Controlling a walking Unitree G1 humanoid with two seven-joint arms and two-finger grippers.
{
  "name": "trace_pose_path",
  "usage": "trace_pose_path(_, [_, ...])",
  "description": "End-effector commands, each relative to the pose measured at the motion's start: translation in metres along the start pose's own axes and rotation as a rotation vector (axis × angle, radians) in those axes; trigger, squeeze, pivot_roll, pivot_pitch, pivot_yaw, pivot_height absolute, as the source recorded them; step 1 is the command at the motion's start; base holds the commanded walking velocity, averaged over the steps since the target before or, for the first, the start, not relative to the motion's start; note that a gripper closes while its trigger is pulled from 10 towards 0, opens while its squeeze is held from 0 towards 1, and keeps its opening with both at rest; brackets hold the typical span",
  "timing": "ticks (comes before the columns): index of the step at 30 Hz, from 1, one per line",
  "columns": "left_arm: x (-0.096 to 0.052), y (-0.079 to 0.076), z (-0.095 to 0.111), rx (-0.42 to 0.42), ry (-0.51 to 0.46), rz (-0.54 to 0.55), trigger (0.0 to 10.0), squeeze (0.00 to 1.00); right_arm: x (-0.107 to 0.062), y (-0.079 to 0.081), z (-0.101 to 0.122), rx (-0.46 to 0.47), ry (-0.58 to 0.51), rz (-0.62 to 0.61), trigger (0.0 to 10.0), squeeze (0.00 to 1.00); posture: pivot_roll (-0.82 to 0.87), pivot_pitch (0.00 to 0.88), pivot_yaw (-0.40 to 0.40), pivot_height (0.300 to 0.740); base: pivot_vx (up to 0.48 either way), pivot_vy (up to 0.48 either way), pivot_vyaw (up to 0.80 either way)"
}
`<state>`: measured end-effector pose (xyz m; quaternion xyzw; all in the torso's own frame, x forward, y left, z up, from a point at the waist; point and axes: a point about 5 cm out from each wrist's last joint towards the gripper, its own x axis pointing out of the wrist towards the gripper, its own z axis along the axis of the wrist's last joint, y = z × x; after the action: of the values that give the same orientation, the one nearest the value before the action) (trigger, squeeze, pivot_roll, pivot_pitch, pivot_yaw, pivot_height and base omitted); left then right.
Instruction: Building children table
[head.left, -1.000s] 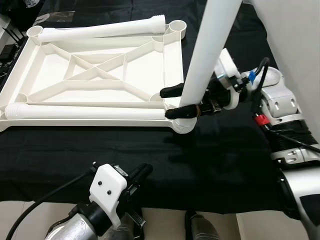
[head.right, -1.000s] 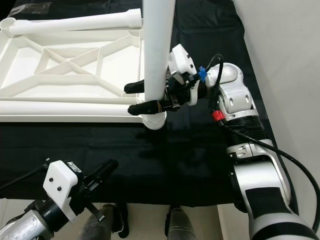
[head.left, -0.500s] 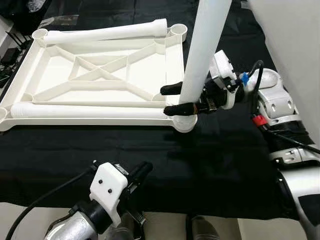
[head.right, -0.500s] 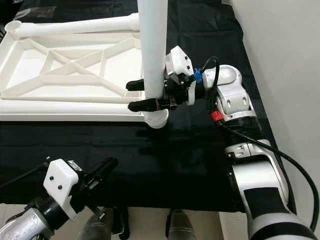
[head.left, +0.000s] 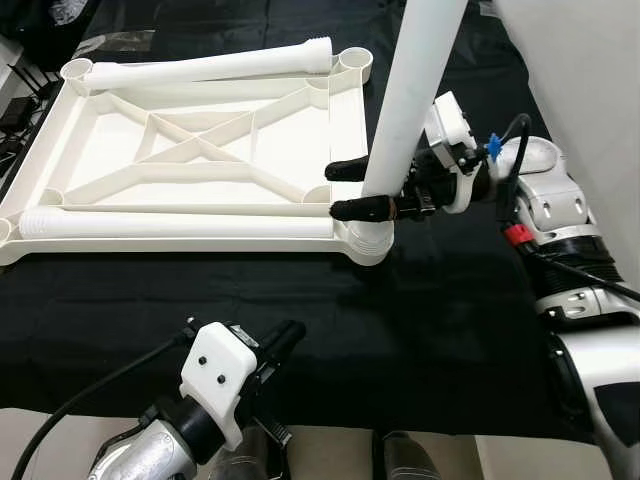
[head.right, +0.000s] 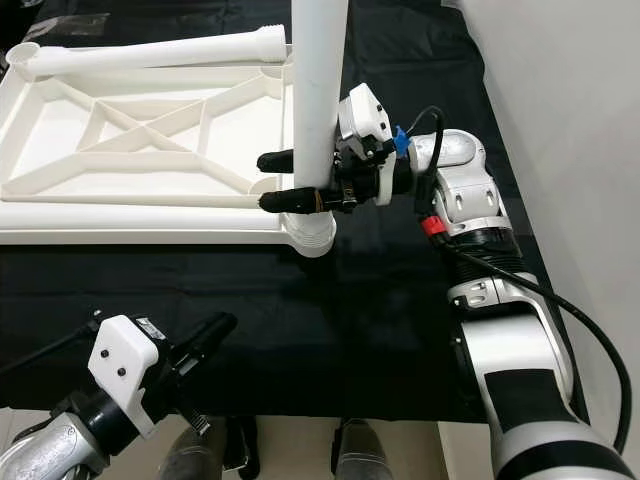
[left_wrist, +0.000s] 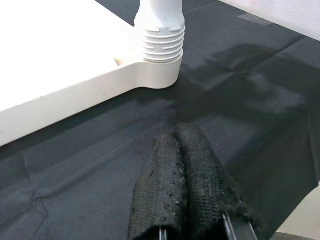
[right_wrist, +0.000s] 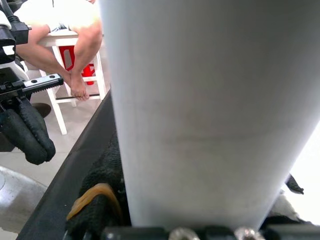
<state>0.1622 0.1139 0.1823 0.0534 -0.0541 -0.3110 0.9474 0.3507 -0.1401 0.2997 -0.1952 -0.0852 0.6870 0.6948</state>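
A white plastic table top (head.left: 200, 150) lies upside down on the black cloth, ribs facing up. One white leg (head.left: 410, 100) stands upright in its near right corner socket (head.left: 366, 243); the threaded end (left_wrist: 161, 42) sits in the socket. My right gripper (head.left: 352, 188) is shut on this leg just above the socket, one finger on each side. Two more legs lie on the top: one (head.left: 205, 68) along the far edge, one (head.left: 175, 225) along the near edge. My left gripper (left_wrist: 187, 187) hovers low over the cloth near the table's front edge, fingers pressed together and holding nothing.
The black cloth (head.left: 440, 300) covers the work surface, with bare room to the right of and in front of the table top. A light wall (head.left: 590, 70) runs along the right. In the right wrist view a person's legs (right_wrist: 75, 55) show beside a white stool.
The upright leg and my right gripper have shifted slightly, and the leg now stands straighter in the corner socket. My left gripper has stayed put.
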Motion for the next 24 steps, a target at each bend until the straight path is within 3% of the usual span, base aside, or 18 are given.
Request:
trace_pose_path(1, [-0.002,-0.003,-0.008,-0.013,0.045,-0.005,10.0,0.0,0.005,0.004,-0.013,0.038,0.04,0.027,10.0,0.0,0.06,0.324,0.026,0.74,0.0,0.0,0.0])
trace_pose_path(12, [-0.003,-0.004,-0.007,-0.008,0.044,-0.005,10.0,0.0,0.004,0.002,-0.015,0.041,0.053,0.024,10.0,0.0,0.07,0.335,0.023,0.74,0.0,0.0,0.0])
trace_pose_path(24, [-0.004,-0.004,-0.006,0.001,0.043,0.0,10.0,0.0,0.018,0.0,-0.022,0.047,0.075,0.009,10.0,0.0,0.07,0.349,0.026,0.74,0.0,0.0,0.0])
